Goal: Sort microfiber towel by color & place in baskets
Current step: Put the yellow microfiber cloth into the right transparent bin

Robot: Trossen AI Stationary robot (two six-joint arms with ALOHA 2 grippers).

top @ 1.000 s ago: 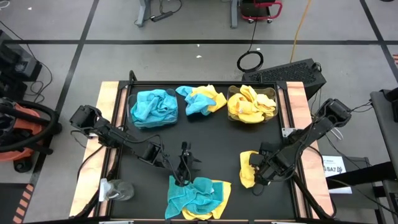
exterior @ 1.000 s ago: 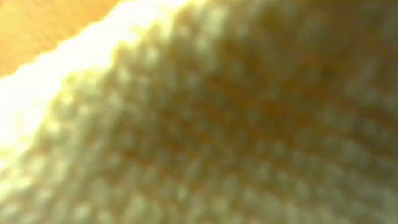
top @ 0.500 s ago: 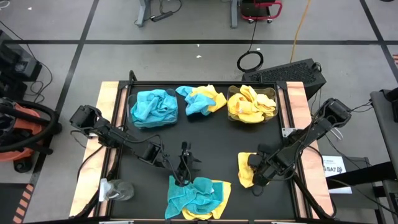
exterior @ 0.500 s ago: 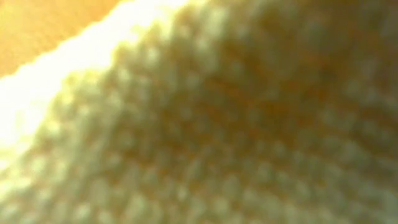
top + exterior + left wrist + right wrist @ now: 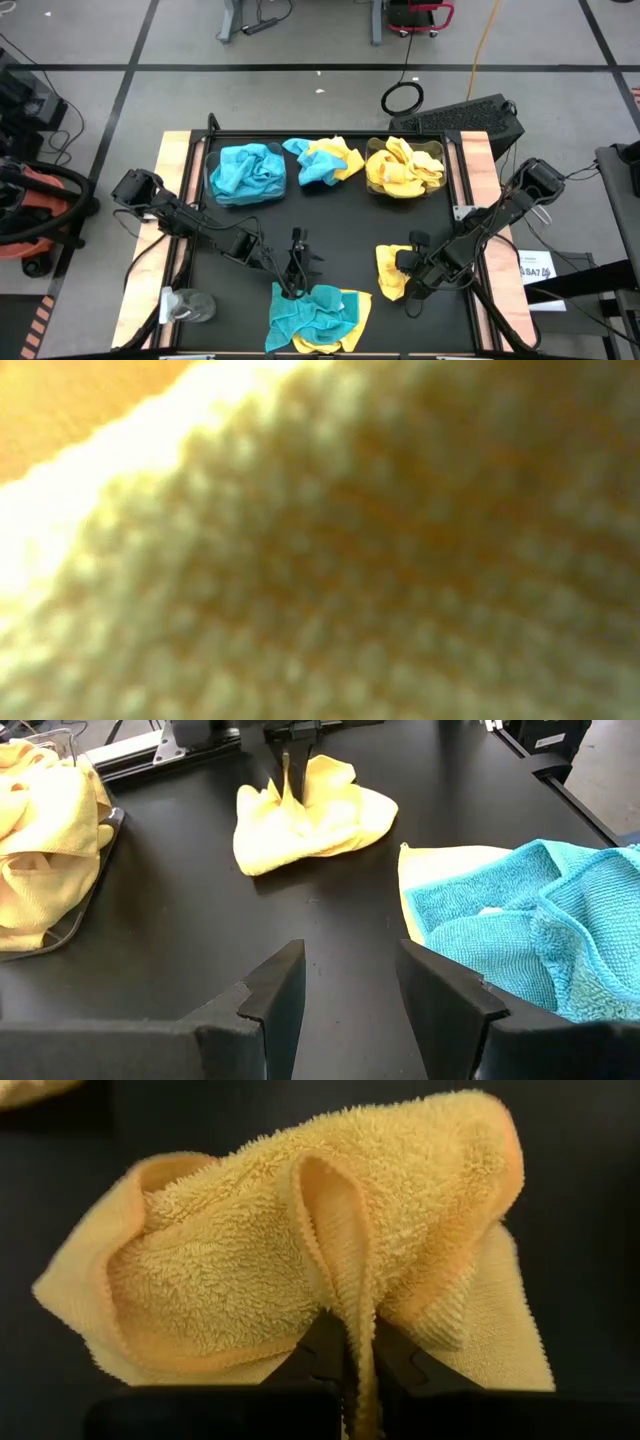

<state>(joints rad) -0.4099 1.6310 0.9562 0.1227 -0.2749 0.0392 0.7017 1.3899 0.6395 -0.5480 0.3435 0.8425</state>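
High view: the black table [image 5: 330, 215] carries every item. The landmark is the yellow-filled basket [image 5: 404, 166] at the table's far right corner. Left of this basket lies a mixed pile [image 5: 322, 160] of one teal and one yellow cloth; further left sits the teal-filled basket [image 5: 247, 173]. Toward the near edge from the landmark basket, the right gripper [image 5: 402, 272] pinches a single yellow towel [image 5: 390, 270] that rests on the table surface. Further left along the near edge lies a heap [image 5: 318, 316] of teal and yellow cloths. The left gripper [image 5: 293, 281] hangs just beyond the heap's far left corner.

Low view: a yellow cloth [image 5: 340, 560] covers the whole lens; nothing else can be read.

Left wrist view: the left gripper [image 5: 350, 982] has its fingers spread apart with nothing between them, above bare table. The heap [image 5: 520, 930] lies just beside it. Further off, the right gripper [image 5: 287, 775] holds a raised fold of the yellow towel [image 5: 310, 815]. The landmark basket [image 5: 50, 850] shows at the edge.

Right wrist view: the right gripper [image 5: 348, 1355] is closed tight on an upright fold of the yellow towel [image 5: 300, 1250].
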